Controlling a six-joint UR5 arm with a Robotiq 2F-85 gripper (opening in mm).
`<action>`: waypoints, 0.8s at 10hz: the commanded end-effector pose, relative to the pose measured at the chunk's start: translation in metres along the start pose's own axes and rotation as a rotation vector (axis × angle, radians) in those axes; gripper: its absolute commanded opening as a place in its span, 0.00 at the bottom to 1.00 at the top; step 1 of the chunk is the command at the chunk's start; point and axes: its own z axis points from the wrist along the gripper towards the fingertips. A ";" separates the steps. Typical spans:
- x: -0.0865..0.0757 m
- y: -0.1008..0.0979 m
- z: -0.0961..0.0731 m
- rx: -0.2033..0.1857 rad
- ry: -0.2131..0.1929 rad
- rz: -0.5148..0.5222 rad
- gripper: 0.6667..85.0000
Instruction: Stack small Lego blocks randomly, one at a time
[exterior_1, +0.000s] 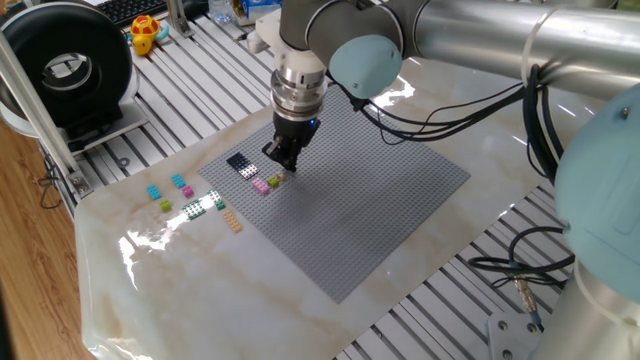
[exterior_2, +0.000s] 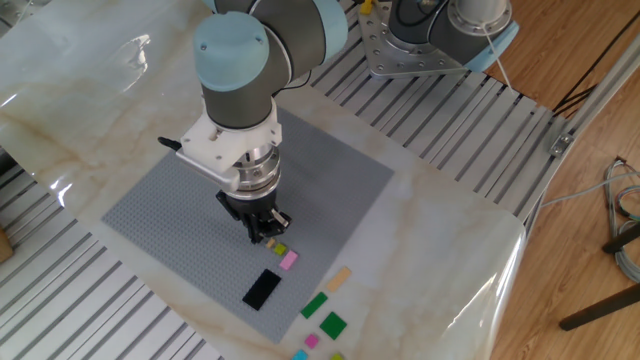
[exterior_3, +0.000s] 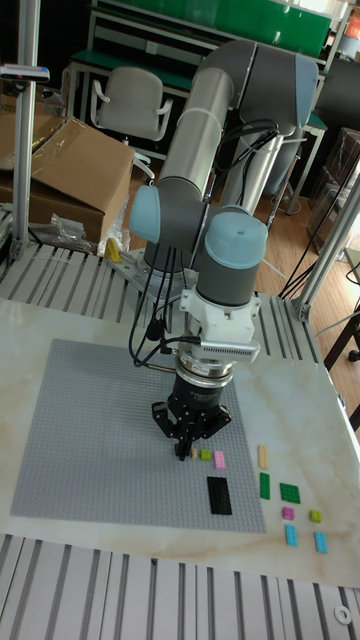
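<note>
My gripper (exterior_3: 186, 450) is low over the grey baseplate (exterior_3: 90, 440), its fingers drawn together next to a tiny tan Lego block (exterior_3: 193, 455). Just beside it on the plate sit an olive block (exterior_3: 205, 455), a pink block (exterior_3: 219, 459) and a long black block (exterior_3: 218, 495). The other fixed view shows the gripper (exterior_2: 265, 236) next to the olive block (exterior_2: 279, 249), pink block (exterior_2: 289, 260) and black block (exterior_2: 262, 289). In one fixed view the gripper (exterior_1: 283, 160) stands by the pink block (exterior_1: 261, 184).
Loose blocks lie on the marble past the plate's edge: a tan one (exterior_3: 264, 456), two green ones (exterior_3: 265, 485) (exterior_3: 290, 491), pink (exterior_3: 288, 513), lime (exterior_3: 315, 516) and cyan (exterior_3: 322, 541). The arm's cables (exterior_1: 450, 105) hang over the plate's far side.
</note>
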 end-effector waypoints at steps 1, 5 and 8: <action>-0.001 0.001 0.000 -0.010 -0.003 0.016 0.01; 0.000 0.001 0.001 -0.008 -0.003 0.021 0.01; 0.001 0.002 0.002 -0.007 -0.002 0.026 0.01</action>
